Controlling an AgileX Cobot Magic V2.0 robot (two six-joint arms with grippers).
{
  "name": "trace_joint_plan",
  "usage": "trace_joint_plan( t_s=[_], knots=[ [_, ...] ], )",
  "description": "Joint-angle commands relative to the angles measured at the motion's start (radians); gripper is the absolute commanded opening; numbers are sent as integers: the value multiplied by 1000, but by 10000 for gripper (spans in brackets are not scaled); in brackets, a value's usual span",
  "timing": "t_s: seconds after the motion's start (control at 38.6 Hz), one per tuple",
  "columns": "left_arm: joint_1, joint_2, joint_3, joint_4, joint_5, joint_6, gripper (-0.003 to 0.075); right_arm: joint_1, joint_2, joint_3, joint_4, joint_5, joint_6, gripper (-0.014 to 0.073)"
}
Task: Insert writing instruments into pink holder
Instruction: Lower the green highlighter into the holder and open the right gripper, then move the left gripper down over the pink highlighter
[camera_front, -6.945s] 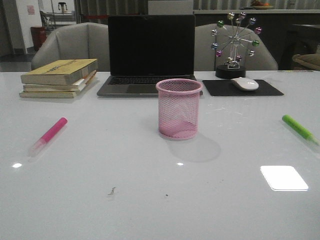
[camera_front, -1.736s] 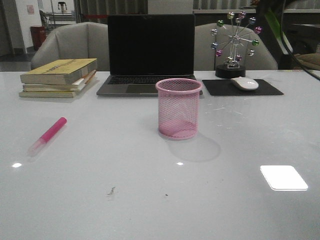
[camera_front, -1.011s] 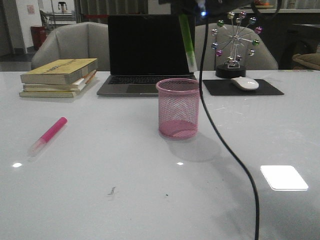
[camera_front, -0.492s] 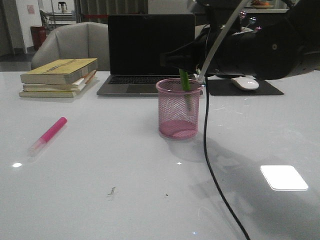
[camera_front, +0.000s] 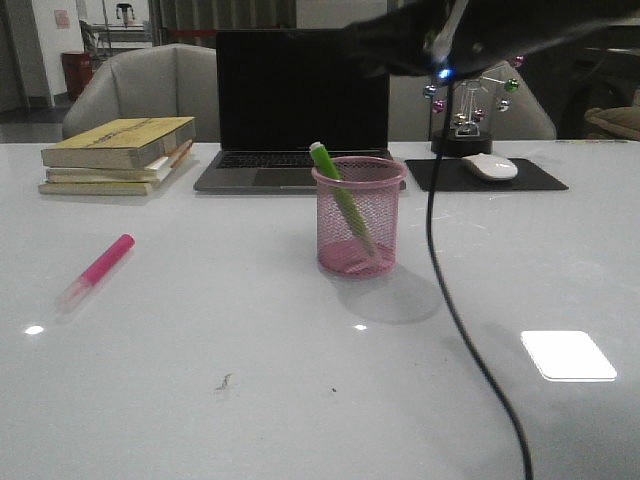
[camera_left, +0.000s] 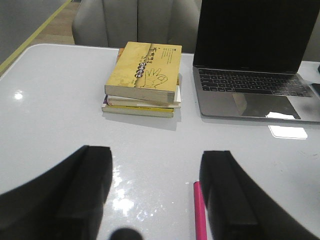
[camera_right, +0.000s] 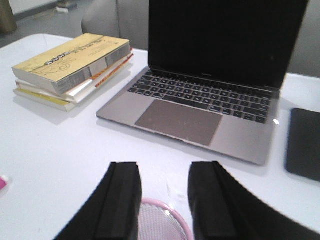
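Note:
The pink holder (camera_front: 358, 215) stands upright at the table's middle, in front of the laptop. The lime green marker (camera_front: 340, 196) leans inside it, its top poking over the left rim. My right gripper (camera_right: 164, 167) hovers open above the holder, apart from the marker, with the holder's rim (camera_right: 161, 204) showing between its fingers. In the front view the right arm (camera_front: 450, 40) is a dark blur over the holder. The magenta-pink marker (camera_front: 100, 268) lies flat on the table at the left. My left gripper (camera_left: 156, 152) is open well above the table, the marker (camera_left: 200, 212) showing past one finger.
A laptop (camera_front: 300, 100) stands open behind the holder. Stacked books (camera_front: 120, 155) lie at the back left. A mouse (camera_front: 490, 167) on a black pad (camera_front: 440, 177) and a ferris-wheel ornament (camera_front: 465, 100) sit back right. A black cable (camera_front: 450, 300) hangs from the right arm.
The green marker went from the right of the table into the holder. The right gripper let it go and rose; the marker now leans against the left rim.

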Motion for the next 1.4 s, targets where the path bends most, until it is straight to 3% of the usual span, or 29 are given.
trace_joint_plan(
  t_s=[0.0,0.21,0.47,0.6,0.88,1.14,1.37],
  knots=[
    [-4,-10,-38,-7,-93,-6,456,-30,-187,-28,-18,89,-25,371],
    [-4,-10,-38,-7,-94,-6,456,-90,-463,-28,-28,255,-41,371],
    [-4,-10,-38,-7,-195,-6,456,-239,-722,9,-112,610,-41,371],
    [-4,-10,-38,-7,-279,-6,456,-286,-884,114,-119,658,-40,371],
    [-4,-10,-38,-7,-259,-6,456,-297,-1169,361,-119,767,-1,371],
    [-112,32,-147,85,-73,-6,456,-297,-1250,395,-119,820,13,371],
    [-136,221,-437,81,212,-6,456,-297,-1250,395,-118,820,13,371]
  ],
)
